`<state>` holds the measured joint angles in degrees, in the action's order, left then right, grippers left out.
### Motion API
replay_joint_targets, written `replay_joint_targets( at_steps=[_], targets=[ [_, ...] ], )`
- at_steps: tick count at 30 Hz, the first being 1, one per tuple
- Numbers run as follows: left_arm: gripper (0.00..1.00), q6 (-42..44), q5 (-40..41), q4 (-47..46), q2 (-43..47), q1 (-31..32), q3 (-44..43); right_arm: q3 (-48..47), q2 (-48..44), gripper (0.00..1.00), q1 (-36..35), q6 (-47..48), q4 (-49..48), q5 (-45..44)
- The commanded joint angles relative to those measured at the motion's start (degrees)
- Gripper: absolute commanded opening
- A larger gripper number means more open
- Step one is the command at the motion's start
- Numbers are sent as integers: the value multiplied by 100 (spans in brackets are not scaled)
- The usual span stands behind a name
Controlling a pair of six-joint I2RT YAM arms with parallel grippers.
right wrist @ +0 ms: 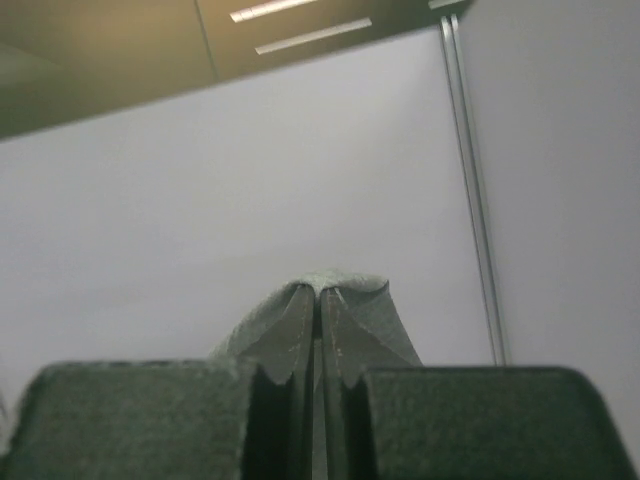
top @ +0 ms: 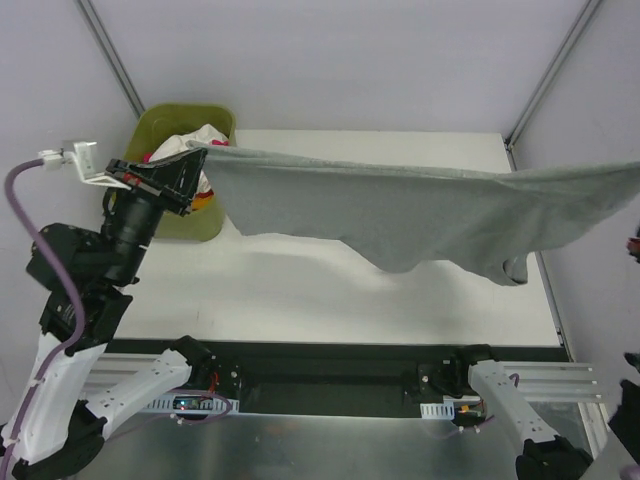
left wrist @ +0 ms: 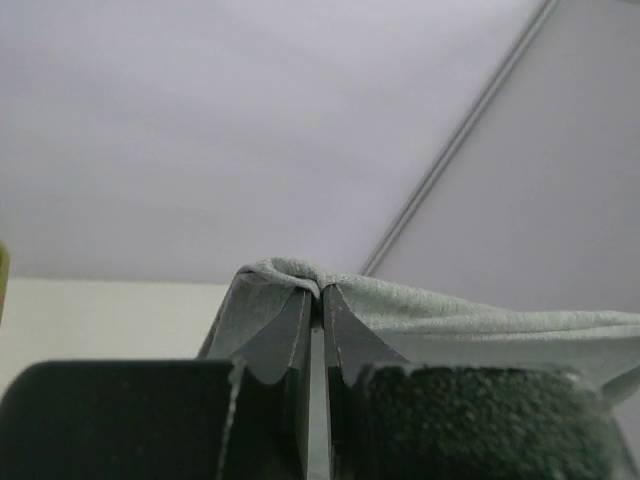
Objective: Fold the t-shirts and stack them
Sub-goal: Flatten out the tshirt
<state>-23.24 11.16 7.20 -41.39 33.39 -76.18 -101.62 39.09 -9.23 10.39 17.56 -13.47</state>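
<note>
Grey shirt (top: 400, 215) stretched in the air above the surface (top: 300, 300), one end pinched tight in left tool (left wrist: 320, 296), other in right tool (right wrist: 318, 292). More shirts (top: 203, 135) bunched in green tub (top: 160, 120), far-left corner.

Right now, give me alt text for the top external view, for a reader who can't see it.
A grey t-shirt hangs stretched in the air above a white table, its left corner pinched by the left end effector and its other end running off the right edge. An olive-green tub at the back left holds more bunched clothing.
</note>
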Motion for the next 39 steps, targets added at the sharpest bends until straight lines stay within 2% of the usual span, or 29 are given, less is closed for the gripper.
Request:
replay_joint_targets(
  at_steps=[1, 7, 11, 14, 16, 17, 19, 20, 22, 24, 25, 26, 28, 29, 32, 33, 36, 39],
  targets=[
    [0, 303, -570, -404, 175, 19, -563, -1209, 300, 1, 18, 340, 309, 644],
    [0, 557, -308, -404, -272, 19, -1055, -1439, 581, 1, 9, 797, 46, 215],
    [0, 777, 533, -395, -922, 19, -1215, -1395, 1117, 1, 9, 1437, 46, -181],
    [0, 1005, 1088, -404, -1642, 19, -1311, -905, 1583, 1, 18, 1790, -190, -778],
    [0, 1102, 1590, -395, -2328, 10, -1346, -89, 1864, 0, 44, 2194, -585, -1209],
    [0, 1138, 1739, -395, -2887, -7, -1364, 175, 1996, 1, 79, 2308, -970, -1280],
    [0, 1129, 1925, -386, -3478, -147, -1451, 781, 2486, 0, 350, 2292, -1158, -1202],
    [0, 1025, 1977, -343, -4108, -209, -1504, 906, 2689, 1, 483, 2135, -1176, -1010],
    [0, 901, 1821, -263, -4770, -385, -1776, 1170, 3451, 0, 886, 1653, -1176, -702],
    [0, 655, 1531, -97, -5798, -657, -2213, 1259, 4042, 1, 1115, 1431, -1237, 9],
    [0, 602, 1199, -27, -6141, -728, -2408, 1268, 4358, 1, 1265, 1204, -1299, 177],
    [0, 584, 1091, 18, -6815, -833, -2619, 1129, 5040, 1, 1310, 1089, -1325, 292],
    [0, 628, 1047, 132, -7477, -877, -3311, 856, 5712, 1, 1389, 956, -1308, 565],
    [0, 707, 1072, 167, -8081, -895, -3559, 542, 6428, 1, 1398, 886, -1247, 609],
    [0, 742, 863, 387, -9050, -974, -4465, -119, 7399, 1, 1398, 877, -801, 802],
    [0, 716, 801, 396, -9219, -992, -4606, -538, 7916, 1, 1398, 894, -642, 924],
    [2, 515, 529, 379, -9677, -1053, -4897, -841, 8411, 1, 1398, 842, -403, 1092],
    [2, 321, 309, 387, -9923, -1167, -4985, -772, 8431, 1, 1398, 807, -517, 1241]
  ],
)
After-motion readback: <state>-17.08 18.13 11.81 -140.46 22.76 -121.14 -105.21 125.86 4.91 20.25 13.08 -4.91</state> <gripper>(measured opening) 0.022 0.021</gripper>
